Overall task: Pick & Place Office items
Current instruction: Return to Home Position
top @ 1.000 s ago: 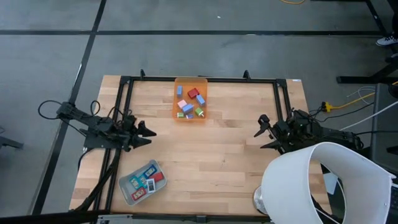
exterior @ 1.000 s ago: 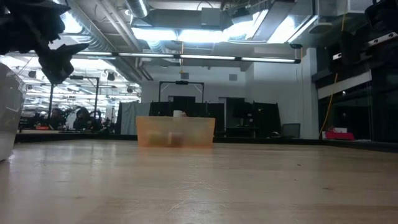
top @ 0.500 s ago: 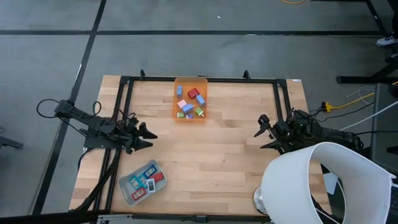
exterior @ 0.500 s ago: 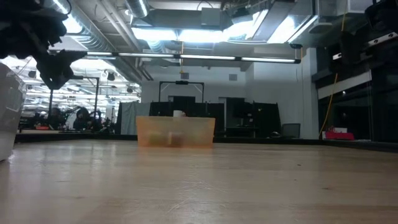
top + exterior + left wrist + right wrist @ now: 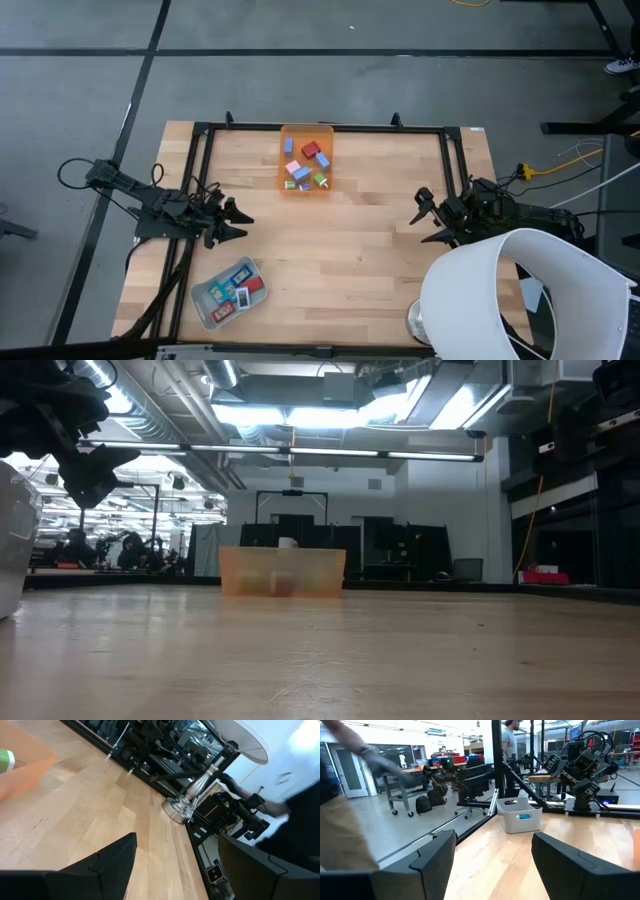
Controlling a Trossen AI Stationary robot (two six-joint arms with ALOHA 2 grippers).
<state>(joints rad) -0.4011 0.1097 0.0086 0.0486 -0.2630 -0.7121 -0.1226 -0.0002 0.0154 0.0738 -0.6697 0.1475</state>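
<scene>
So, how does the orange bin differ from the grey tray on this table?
The orange bin is see-through; the grey tray is pale and opaque. The orange bin sits midway along the far edge of the table, square to it; the grey tray lies near the front left corner, turned askew. Both hold small coloured items.

Bin, tray and lamp on the worktop (image 5: 350, 245)
The orange bin (image 5: 282, 150) stands at the middle of the far edge, the grey tray (image 5: 200, 305) near the front left corner, a white-shaded lamp (image 5: 520, 295) at the front right corner.
</scene>
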